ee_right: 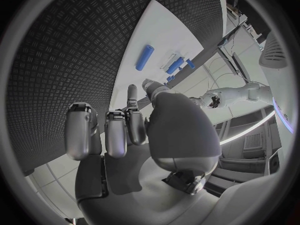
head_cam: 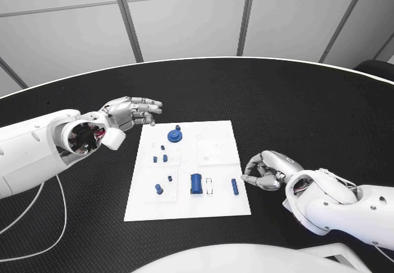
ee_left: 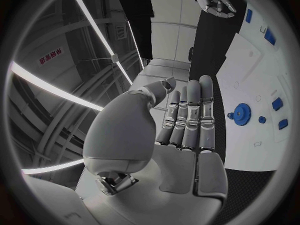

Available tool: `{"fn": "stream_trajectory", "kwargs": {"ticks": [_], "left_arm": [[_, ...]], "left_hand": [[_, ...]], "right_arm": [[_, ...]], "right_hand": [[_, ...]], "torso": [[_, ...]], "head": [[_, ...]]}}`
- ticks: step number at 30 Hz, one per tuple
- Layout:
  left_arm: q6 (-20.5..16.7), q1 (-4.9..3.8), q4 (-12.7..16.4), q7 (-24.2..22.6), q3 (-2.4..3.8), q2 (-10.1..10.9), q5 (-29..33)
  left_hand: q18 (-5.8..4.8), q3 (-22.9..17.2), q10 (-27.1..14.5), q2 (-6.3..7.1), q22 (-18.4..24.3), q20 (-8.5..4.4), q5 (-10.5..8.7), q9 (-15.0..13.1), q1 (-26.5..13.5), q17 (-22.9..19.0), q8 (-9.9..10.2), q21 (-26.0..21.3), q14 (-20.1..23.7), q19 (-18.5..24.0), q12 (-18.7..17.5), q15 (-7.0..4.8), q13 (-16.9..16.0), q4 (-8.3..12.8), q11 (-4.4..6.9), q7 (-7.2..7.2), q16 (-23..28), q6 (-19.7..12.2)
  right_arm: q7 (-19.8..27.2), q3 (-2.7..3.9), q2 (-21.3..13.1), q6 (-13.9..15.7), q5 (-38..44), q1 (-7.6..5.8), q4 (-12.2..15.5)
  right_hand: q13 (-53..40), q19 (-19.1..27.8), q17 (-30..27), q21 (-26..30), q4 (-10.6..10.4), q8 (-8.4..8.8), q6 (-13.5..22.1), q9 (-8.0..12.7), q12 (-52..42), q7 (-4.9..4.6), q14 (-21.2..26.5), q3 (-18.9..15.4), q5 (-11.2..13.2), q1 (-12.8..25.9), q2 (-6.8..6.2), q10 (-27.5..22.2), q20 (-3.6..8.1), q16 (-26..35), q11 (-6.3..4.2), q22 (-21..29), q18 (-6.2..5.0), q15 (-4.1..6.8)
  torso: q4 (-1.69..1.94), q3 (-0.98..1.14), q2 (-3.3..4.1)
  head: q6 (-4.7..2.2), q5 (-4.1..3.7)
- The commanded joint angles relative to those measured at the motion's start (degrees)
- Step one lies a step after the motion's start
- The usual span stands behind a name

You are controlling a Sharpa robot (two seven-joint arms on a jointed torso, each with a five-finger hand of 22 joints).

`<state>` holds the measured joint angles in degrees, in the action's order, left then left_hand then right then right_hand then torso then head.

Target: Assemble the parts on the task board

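- The task board [head_cam: 215, 132] lies in the middle of the table [head_cam: 312, 108], long side running away from the robot, with blue parts on it.
- The left robot hand [head_cam: 131, 112] hovers off the board's far left corner, fingers straight and close together, holding nothing.
- The blue gear [head_cam: 174, 135] stands near that corner, just beside the left robot hand and toward the board's centre.
- The right robot hand [head_cam: 264, 169] sits at the board's right edge, fingers curled in with nothing in them.
- The small blue peg [head_cam: 234, 186] lies just beside it, long axis along the board's length; the larger blue cylinder [head_cam: 196, 183] lies further in, parallel.
- By my reading, the right hand is nearer the peg and the left nearer the gear.
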<state>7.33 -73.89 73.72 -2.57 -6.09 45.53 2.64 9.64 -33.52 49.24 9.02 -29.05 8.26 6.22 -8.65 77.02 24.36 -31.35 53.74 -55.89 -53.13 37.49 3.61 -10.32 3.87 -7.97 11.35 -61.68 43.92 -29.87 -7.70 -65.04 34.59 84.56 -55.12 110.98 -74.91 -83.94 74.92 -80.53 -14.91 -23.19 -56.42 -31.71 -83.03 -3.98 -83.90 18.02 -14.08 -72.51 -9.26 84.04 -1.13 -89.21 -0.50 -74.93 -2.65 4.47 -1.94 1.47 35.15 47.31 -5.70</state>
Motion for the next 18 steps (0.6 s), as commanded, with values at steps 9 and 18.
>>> {"fn": "stream_trajectory", "kwargs": {"ticks": [9,18], "left_arm": [[0.0,0.00,0.3,0.0,0.00,0.5,0.0],[0.1,0.00,0.3,0.0,0.00,0.5,0.0]], "left_hand": [[1.00,0.2,-0.5,-0.36,0.1,0.24,0.16,0.0,-0.2,-0.1,-0.4,-0.2,0.4,0.0,0.3,-0.01,0.1,-0.2,-0.05,0.92,0.0,-0.5],[1.00,0.2,-0.5,-0.36,0.1,0.24,0.16,0.0,-0.2,-0.1,-0.4,-0.2,0.4,0.0,0.3,-0.01,0.1,-0.2,-0.05,0.92,0.0,-0.5]], "right_arm": [[-0.5,-0.59,2.5,0.2,0.1,0.52,-1.4],[-0.6,-0.66,3.6,0.1,0.1,0.59,-1.7]], "right_hand": [[-9.0,-3.3,13.1,0.8,-1.2,0.54,-0.7,0.1,0.7,-0.06,-5.7,-0.1,-0.1,1.8,-1.28,1.8,-0.46,0.2,0.11,-7.2,0.16,-0.20],[-8.9,-3.2,13.0,1.1,-1.7,0.80,-0.9,0.0,1.0,-0.18,-5.6,-1.1,1.1,3.6,-2.17,1.8,-0.52,0.2,0.22,-7.1,0.11,-0.29]], "torso": [[-0.08,0.18,-0.08],[0.00,0.05,-0.01]], "head": [[0.55,0.48],[0.63,0.41]]}}
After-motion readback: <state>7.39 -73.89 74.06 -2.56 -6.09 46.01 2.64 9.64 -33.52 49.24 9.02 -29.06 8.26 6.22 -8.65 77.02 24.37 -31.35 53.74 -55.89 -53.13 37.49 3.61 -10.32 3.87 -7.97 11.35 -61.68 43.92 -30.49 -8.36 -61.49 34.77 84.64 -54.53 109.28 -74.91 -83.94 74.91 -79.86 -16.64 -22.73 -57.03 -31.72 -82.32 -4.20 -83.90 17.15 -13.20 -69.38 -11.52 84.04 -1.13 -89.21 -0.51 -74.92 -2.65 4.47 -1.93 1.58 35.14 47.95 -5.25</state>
